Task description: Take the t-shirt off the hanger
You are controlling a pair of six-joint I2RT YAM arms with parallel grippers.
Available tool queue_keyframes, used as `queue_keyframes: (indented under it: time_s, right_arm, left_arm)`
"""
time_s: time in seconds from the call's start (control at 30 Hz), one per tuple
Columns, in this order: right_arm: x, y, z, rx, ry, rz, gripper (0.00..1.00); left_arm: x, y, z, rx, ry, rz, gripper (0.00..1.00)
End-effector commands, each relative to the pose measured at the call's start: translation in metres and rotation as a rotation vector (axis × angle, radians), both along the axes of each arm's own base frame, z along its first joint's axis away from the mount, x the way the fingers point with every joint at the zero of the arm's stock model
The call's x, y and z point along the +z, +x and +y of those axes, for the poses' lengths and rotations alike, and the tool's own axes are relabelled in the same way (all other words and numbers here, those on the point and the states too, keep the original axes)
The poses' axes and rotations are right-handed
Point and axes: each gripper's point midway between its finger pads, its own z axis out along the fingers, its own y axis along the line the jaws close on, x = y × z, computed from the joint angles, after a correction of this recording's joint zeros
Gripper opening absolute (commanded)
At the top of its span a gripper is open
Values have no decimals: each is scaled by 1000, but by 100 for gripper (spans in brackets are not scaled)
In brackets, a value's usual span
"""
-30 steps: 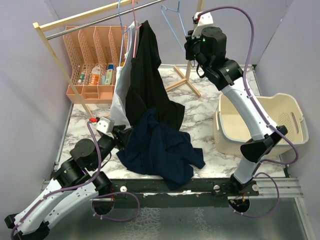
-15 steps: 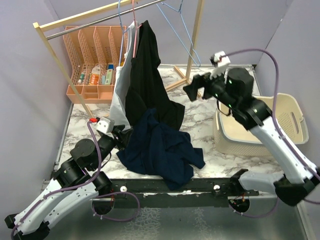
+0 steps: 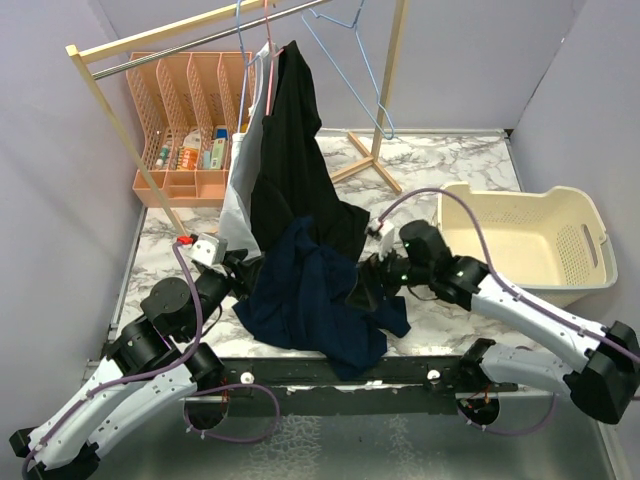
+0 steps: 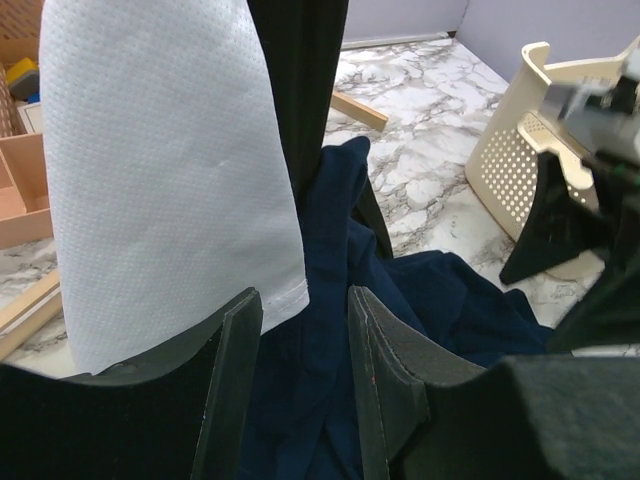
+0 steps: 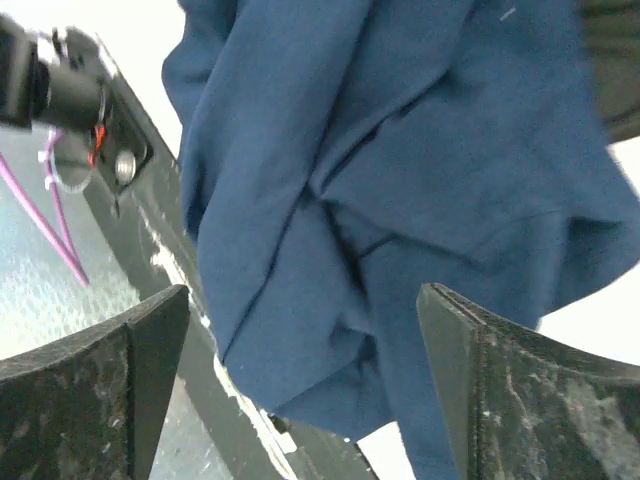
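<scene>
The navy t-shirt (image 3: 320, 300) lies crumpled on the marble table, off any hanger. An empty blue hanger (image 3: 355, 60) hangs from the metal rail (image 3: 200, 40) at the back. My left gripper (image 3: 243, 272) sits at the shirt's left edge. In the left wrist view its jaws (image 4: 305, 295) stand partly apart, and the navy cloth (image 4: 420, 290) fills the gap without looking pinched. My right gripper (image 3: 362, 290) is low at the shirt's right side. It is wide open (image 5: 303, 300), with the blue cloth (image 5: 400, 150) beyond its fingers and nothing held.
A black garment (image 3: 295, 160) and a white one (image 3: 238, 200) hang from the rail down onto the shirt. A cream laundry basket (image 3: 575, 215) stands at the right. A peach organizer (image 3: 185, 120) sits at the back left. The rack's wooden foot (image 3: 365, 165) lies behind.
My right gripper opened up at the rail, leaving the blue hanger hanging there. It then swung down to the t-shirt's right edge. The left arm and the shirt stayed put.
</scene>
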Motion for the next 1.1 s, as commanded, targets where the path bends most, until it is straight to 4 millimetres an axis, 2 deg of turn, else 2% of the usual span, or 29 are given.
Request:
queue_keyframes:
  time_s: [0.0, 0.1, 0.2, 0.37, 0.5, 0.63, 0.83, 1.07]
  right_arm:
    - [-2, -27, 36, 87, 27, -10, 100]
    - [-15, -37, 50, 111, -21, -27, 100]
    - [-30, -35, 57, 98, -99, -62, 100]
    - [-46, -2, 59, 8, -237, -189, 100]
    - [-41, 26, 59, -56, -282, -310, 100]
    - [-35, 35, 68, -32, -267, -377, 100]
    - [-59, 4, 97, 182, -212, -287, 100]
    - [-91, -29, 108, 325, -245, -203, 100]
  left_arm:
    - [11, 0, 7, 36, -31, -14, 43]
    - [10, 1, 8, 42, -27, -9, 43]
    - [10, 2, 8, 44, -23, -7, 43]
    - [8, 3, 7, 46, -17, -2, 43]
    - [9, 3, 9, 52, -18, -5, 43]
    - [10, 3, 11, 60, -21, -10, 43]
    - [8, 4, 12, 66, -12, -8, 43]
    - [7, 5, 11, 68, 0, -3, 43]
